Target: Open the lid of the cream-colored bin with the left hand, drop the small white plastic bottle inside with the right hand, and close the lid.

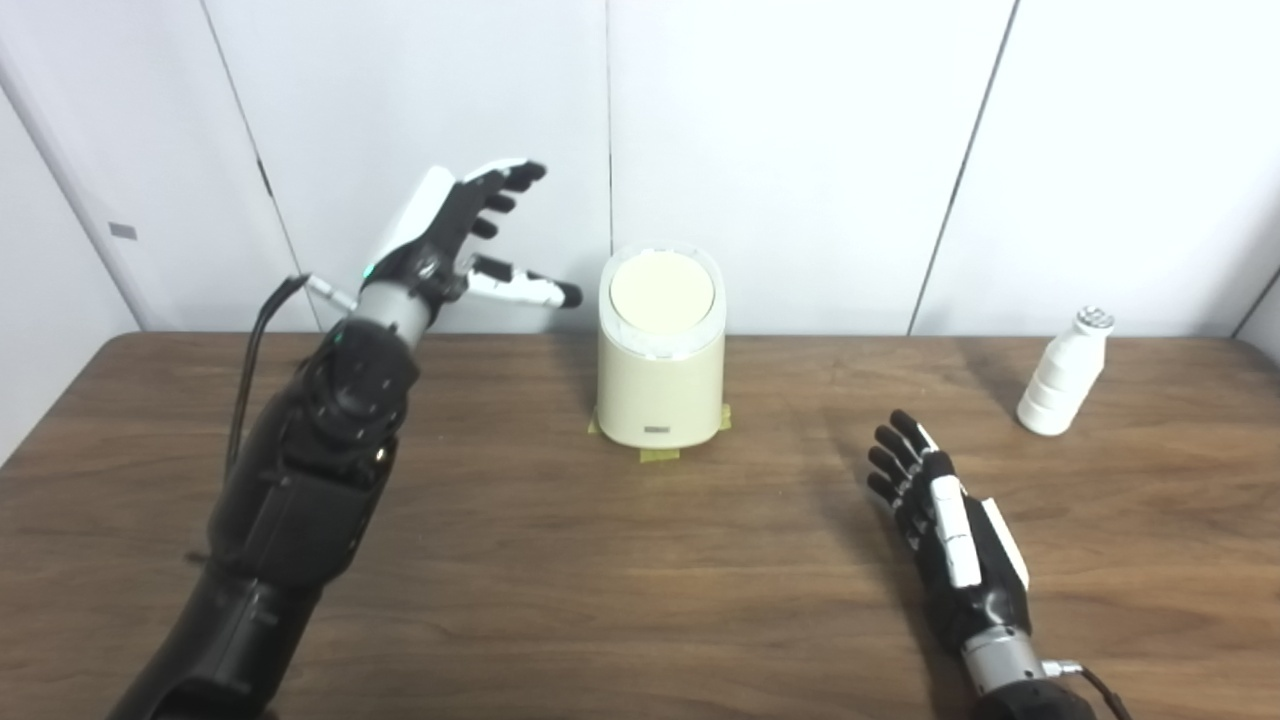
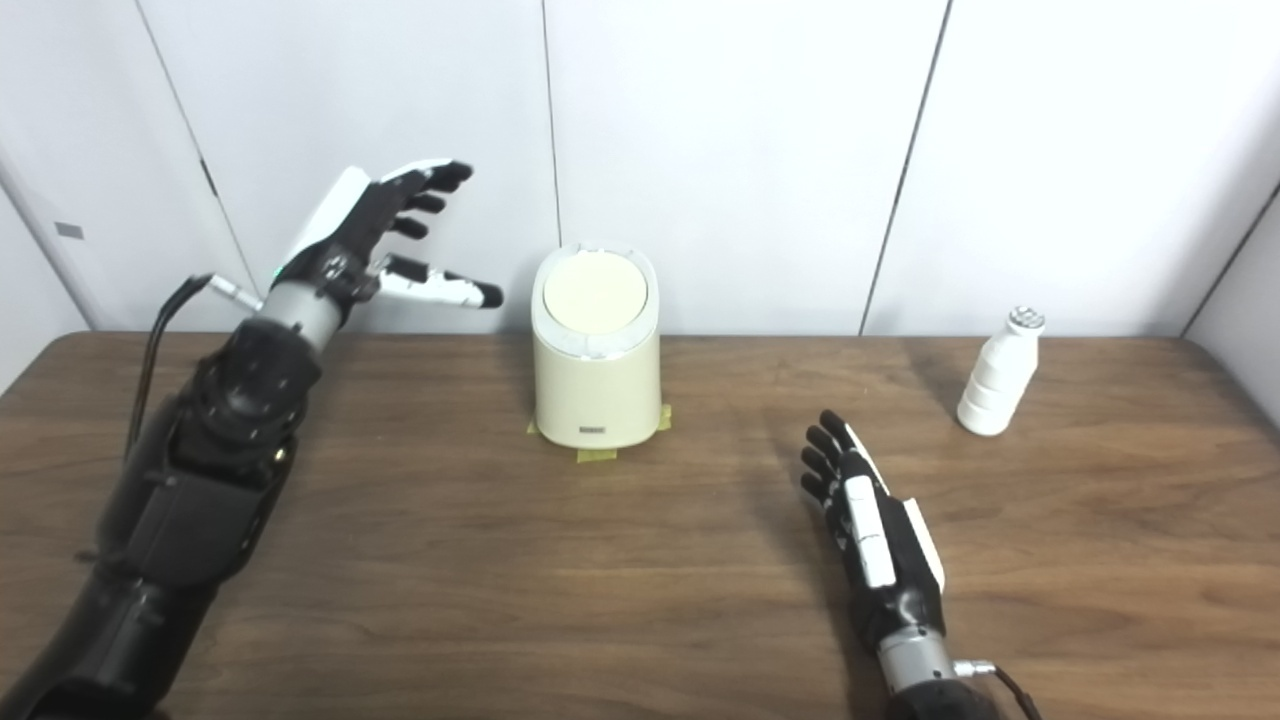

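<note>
We see a dark wooden table [image 1: 560,580] set against white wall panels [image 1: 800,150], and nothing stands between either hand and the things on it. The cream-colored bin [image 1: 661,370] sits near the table's far edge, a little left of middle, upright on strips of yellowish tape [image 1: 658,455], with its round lid [image 1: 661,289] down and tilted to face us. The small white plastic bottle [image 1: 1063,373] stands upright well to the right of the bin, its long axis vertical and its cap on top. Our left hand [image 1: 455,240] hangs in the air just left of the bin at lid height, fingers spread wide and thumb pointing toward the lid without touching it, holding nothing. Our right hand [image 1: 935,515] lies low over the table, nearer to us than the bottle, fingers loosely apart, also empty.
</note>
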